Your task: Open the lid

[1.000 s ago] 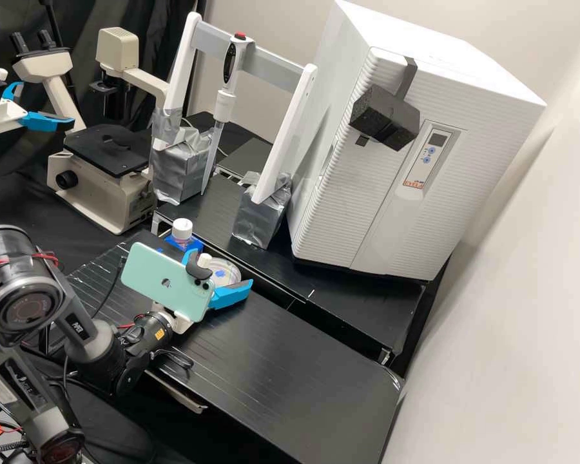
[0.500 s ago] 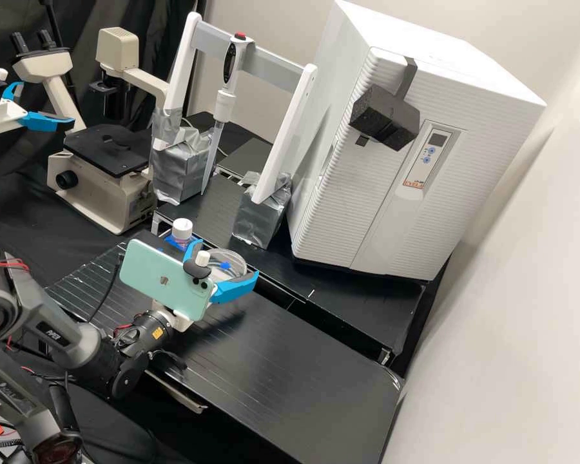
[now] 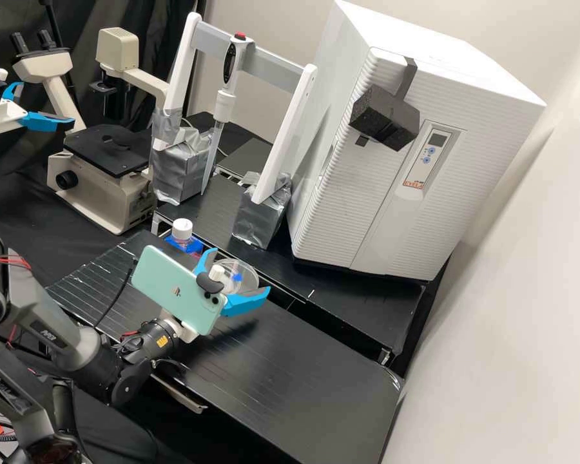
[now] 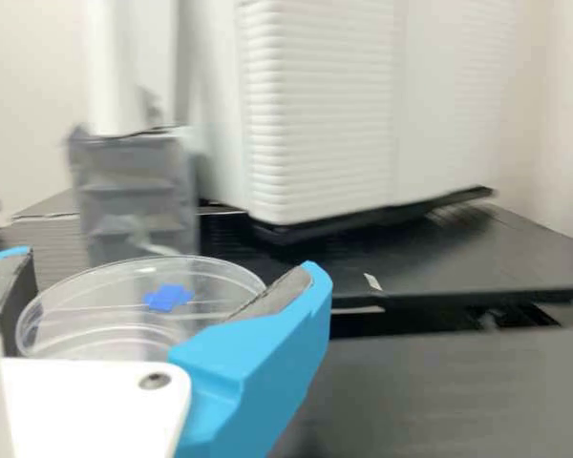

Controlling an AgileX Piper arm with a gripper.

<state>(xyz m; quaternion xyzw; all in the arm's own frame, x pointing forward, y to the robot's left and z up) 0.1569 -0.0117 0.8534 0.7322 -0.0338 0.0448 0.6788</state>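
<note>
In the high view, the white gripper with bright blue fingers (image 3: pixel 240 269) is hanging left of the frame's centre, over the far edge of the near black bench (image 3: pixel 303 374). Its fingers are standing well spread, their grey inner pads (image 4: pixel 279 294) bearing on opposite sides of a clear, round, shallow plastic lid (image 4: pixel 138 305), which they are holding by its rim. The lid is carrying a small blue mark (image 4: pixel 169 298); whether a dish base is sitting under it cannot be determined. A mint-green phone (image 3: pixel 177 290) is riding on the gripper's mount. Just beside the fingers, toward the frame's left, a white-capped bottle with a blue label (image 3: pixel 182 233) is standing. At upper centre, a white pipette with a red button (image 3: pixel 231 72) is hanging from a white frame stand (image 3: pixel 287 135), its feet wrapped in silver tape. A large white ribbed cabinet (image 3: pixel 393 219) is occupying the upper right, a black foam block (image 3: pixel 385 117) projecting from its front. At upper left, a cream microscope with a dark stage (image 3: pixel 103 193) is standing.
</note>
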